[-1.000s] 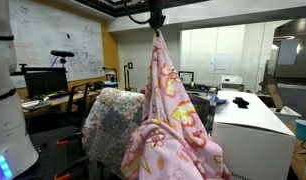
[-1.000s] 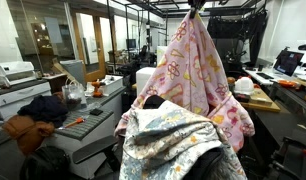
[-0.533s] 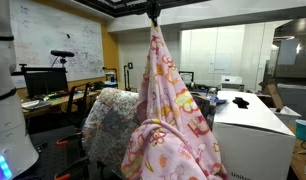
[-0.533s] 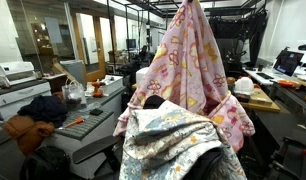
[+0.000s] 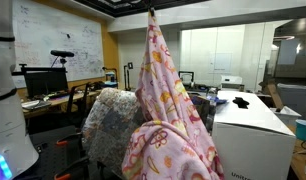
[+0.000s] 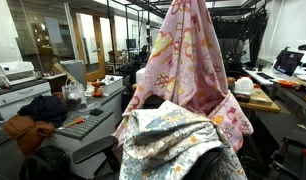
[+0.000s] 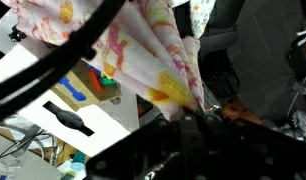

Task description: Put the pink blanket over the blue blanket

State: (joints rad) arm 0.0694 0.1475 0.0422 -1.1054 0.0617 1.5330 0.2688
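The pink blanket (image 5: 169,112) with yellow and pink flowers hangs in a tall cone from one pinched corner, high above the chair. In both exterior views its lower folds rest against the blue blanket (image 5: 111,122), a mottled grey-blue sheet draped over a chair back. The pink blanket (image 6: 195,62) rises behind the blue blanket (image 6: 173,135) and runs off the top edge, hiding the gripper there. My gripper (image 5: 151,11) shows only as a dark tip at the top edge. In the wrist view the gripper (image 7: 193,110) is shut on a bunch of the pink blanket (image 7: 143,48).
A white cardboard box (image 5: 251,128) stands close beside the hanging cloth. Desks with monitors (image 5: 43,82) and a white machine body (image 5: 7,110) lie on the far side. A table with a brown jacket (image 6: 31,128) and a desk with a white helmet (image 6: 243,87) flank the chair.
The gripper has climbed and drifted slightly towards the blue blanket, pulling the pink blanket taller and narrower. The blue blanket has not moved.
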